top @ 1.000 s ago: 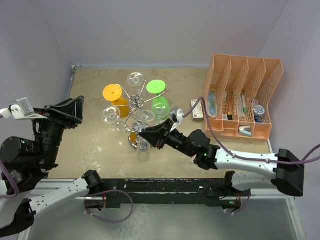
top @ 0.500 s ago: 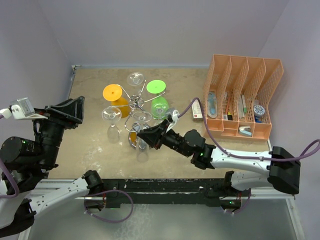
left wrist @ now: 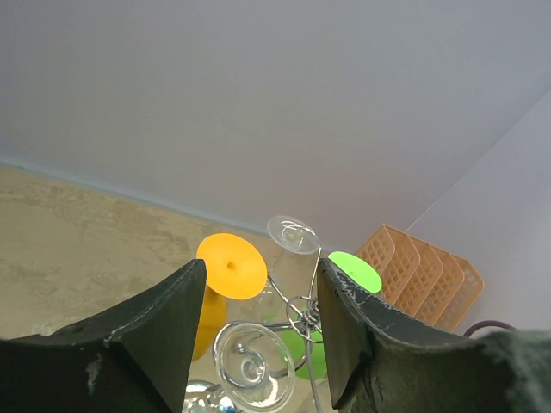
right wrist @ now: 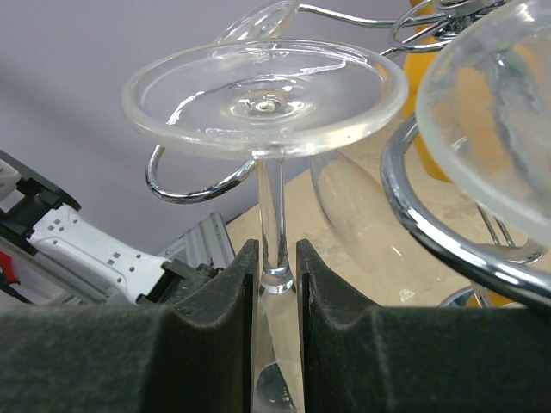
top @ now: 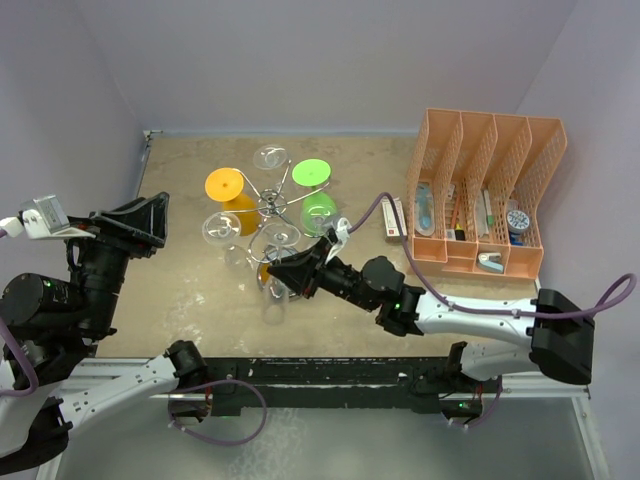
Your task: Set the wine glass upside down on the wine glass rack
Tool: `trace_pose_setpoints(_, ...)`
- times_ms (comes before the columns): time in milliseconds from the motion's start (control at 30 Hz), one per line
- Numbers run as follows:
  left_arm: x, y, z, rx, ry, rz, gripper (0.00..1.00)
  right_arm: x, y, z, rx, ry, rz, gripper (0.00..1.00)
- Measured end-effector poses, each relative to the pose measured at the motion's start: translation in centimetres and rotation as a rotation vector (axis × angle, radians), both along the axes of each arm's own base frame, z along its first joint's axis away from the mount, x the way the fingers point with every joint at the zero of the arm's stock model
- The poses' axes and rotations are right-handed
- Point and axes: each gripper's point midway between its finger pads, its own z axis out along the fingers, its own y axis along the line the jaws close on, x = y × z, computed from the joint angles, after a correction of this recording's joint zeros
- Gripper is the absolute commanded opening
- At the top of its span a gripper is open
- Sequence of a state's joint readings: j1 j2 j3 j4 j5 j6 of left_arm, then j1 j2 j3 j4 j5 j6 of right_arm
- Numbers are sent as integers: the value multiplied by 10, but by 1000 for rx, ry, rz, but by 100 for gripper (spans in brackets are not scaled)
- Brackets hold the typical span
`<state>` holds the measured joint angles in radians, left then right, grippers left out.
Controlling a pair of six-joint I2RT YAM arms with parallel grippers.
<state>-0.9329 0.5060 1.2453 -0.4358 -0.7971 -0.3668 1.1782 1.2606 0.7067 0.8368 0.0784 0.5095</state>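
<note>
The right gripper (right wrist: 277, 267) was seen pinching the stem of the wine glass (right wrist: 263, 90), with the black pads (right wrist: 215, 335) pressed on it from both sides near the bowl end. The wine glass was held upside down, its round foot uppermost and its bowl hanging below the pads. From above, it was found at the near side of the rack (top: 272, 207), well above the table (top: 180, 290), with the right gripper (top: 274, 268) reaching in from the right. A curled chrome arm of the rack (right wrist: 185, 188) was seen just under the foot and beside the stem. Whether the stem was touching that arm could not be told. A larger chrome ring was seen close by on the right in the wrist view.

Other glasses were seen hung foot-up around the rack: an orange glass (top: 226, 185) at the left, a green glass (top: 312, 172) at the back right, and clear glasses (top: 270, 157) between them.

The left gripper (top: 140, 225) was held raised at the left, well apart from the rack, its jaws spread with nothing between them. An orange organiser (top: 485, 190) was seen at the right wall.
</note>
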Motion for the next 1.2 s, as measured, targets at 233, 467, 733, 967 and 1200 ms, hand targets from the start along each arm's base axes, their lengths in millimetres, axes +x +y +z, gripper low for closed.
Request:
trace_pose_setpoints(233, 0, 0, 0, 0, 0, 0, 52, -2, 5, -2, -10, 1, 18, 0)
trace_pose_setpoints(467, 0, 0, 0, -6, 2, -2, 52, 3, 8, 1, -9, 28, -6, 0)
trace_pose_setpoints(733, 0, -1, -1, -4, 5, -2, 52, 13, 7, -1, -40, 62, -62, 0)
trace_pose_setpoints(967, 0, -1, -1, -10, 6, -4, 52, 21, 7, -8, -77, 106, -109, 0)
trace_pose_setpoints(1200, 0, -1, -1, -10, 6, -4, 52, 22, 6, -12, -105, 107, -117, 0)
